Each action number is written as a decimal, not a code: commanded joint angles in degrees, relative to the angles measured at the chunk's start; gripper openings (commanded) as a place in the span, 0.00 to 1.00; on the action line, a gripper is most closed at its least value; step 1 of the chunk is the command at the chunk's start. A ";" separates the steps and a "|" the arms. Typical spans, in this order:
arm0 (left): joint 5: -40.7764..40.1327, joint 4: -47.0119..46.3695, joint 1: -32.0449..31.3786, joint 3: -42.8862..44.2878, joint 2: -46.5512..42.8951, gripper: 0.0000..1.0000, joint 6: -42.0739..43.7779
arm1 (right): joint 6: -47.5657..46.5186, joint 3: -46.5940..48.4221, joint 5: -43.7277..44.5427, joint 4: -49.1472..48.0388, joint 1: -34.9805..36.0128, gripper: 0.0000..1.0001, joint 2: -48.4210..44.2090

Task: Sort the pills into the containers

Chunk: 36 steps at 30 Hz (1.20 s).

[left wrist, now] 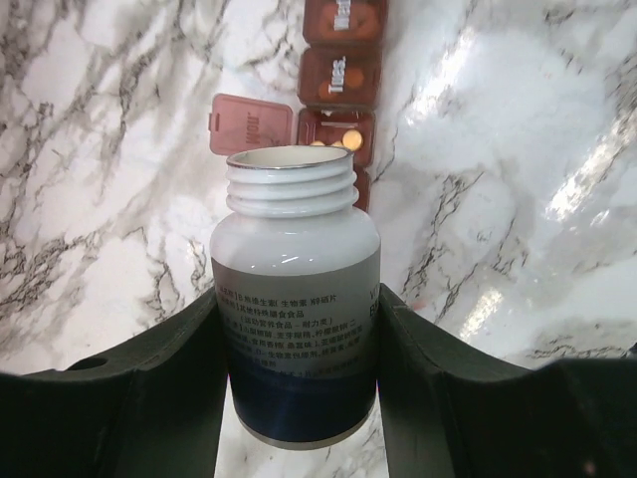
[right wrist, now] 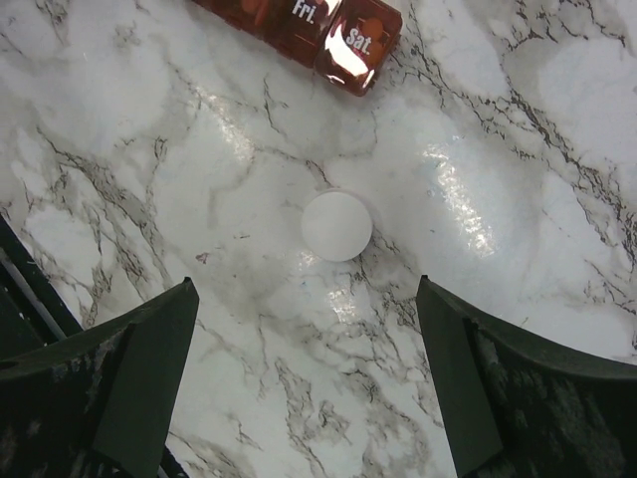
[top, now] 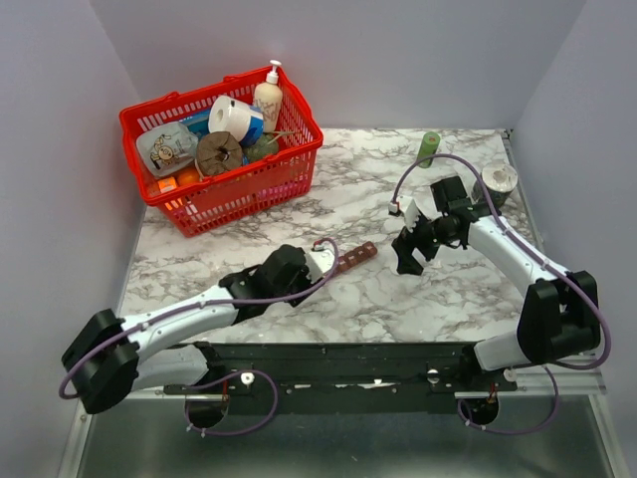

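Note:
My left gripper (left wrist: 299, 299) is shut on an uncapped white pill bottle (left wrist: 296, 299), its mouth pointing at the containers. The containers are a dark red-brown strip (top: 354, 258) lying mid-table. In the left wrist view the strip (left wrist: 341, 70) runs away from the bottle. One compartment is open with its lid (left wrist: 252, 124) flipped to the left, and orange pills (left wrist: 339, 138) lie in it. My right gripper (right wrist: 306, 289) is open and empty, hovering above a white round cap (right wrist: 336, 226) on the marble. The strip's "Fri." and "Sat." end (right wrist: 328, 30) lies just beyond the cap.
A red mesh basket (top: 254, 184) full of household items stands at the back left. A slim green bottle (top: 429, 147) and a grey-white round object (top: 498, 179) stand at the back right. Walls close in the table on three sides.

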State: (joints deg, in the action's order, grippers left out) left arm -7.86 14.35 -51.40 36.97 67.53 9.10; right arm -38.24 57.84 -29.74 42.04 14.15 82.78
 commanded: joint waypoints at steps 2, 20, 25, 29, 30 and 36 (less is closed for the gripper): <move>3.64 -18.30 1.21 -8.48 -8.71 0.00 -3.21 | -2.72 1.04 -6.03 0.59 -0.27 1.00 -0.78; 26.56 -37.12 2.62 -21.42 -41.34 0.00 0.04 | -42.27 -3.25 -5.70 0.96 0.87 1.00 2.47; 27.54 -32.20 2.62 -20.28 -40.46 0.00 4.08 | -41.22 -5.64 -0.15 -4.33 2.81 0.96 5.02; 29.12 -30.96 2.62 -19.22 -39.58 0.00 4.43 | -40.25 -5.99 2.22 -6.18 4.74 0.91 8.17; 29.48 -30.00 2.62 -18.96 -39.23 0.00 4.43 | -39.81 -6.08 2.84 -6.62 5.01 0.89 8.53; 29.92 -29.38 2.62 -18.34 -38.52 0.00 4.52 | -37.96 -4.15 3.54 -6.54 5.27 0.82 11.17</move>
State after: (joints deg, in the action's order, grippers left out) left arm 19.16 -14.76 -49.08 16.80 28.86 12.43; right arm -76.84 52.49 -27.99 36.67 19.07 92.29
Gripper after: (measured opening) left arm 0.599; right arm 0.857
